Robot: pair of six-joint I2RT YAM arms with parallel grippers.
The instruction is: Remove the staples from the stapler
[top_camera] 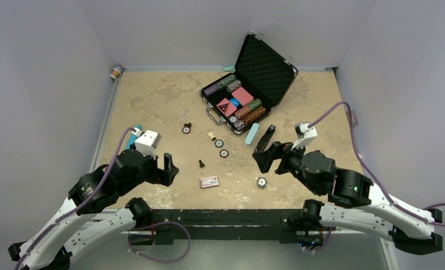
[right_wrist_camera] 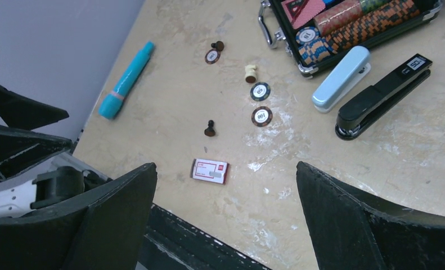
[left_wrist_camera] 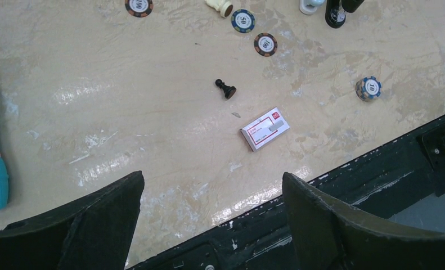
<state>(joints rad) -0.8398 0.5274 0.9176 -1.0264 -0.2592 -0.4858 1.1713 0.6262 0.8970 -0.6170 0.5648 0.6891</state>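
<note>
The stapler (right_wrist_camera: 384,97) lies flat and closed on the table (top_camera: 152,101), right of centre. It is just beside a pale case (right_wrist_camera: 342,79) and near the front corner of the open chip case (top_camera: 265,70). The staples (left_wrist_camera: 273,127), a small grey strip, rest on a red-and-white box (left_wrist_camera: 259,135) near the front edge, well apart from the stapler. A black pawn (left_wrist_camera: 226,89) lies near the box.

The right gripper (top_camera: 269,156) hovers near the stapler, fingers spread wide and holding nothing. The left gripper (left_wrist_camera: 211,185) hangs over the front left, equally wide and empty, with a blue tube (right_wrist_camera: 125,80) beside it.
</note>
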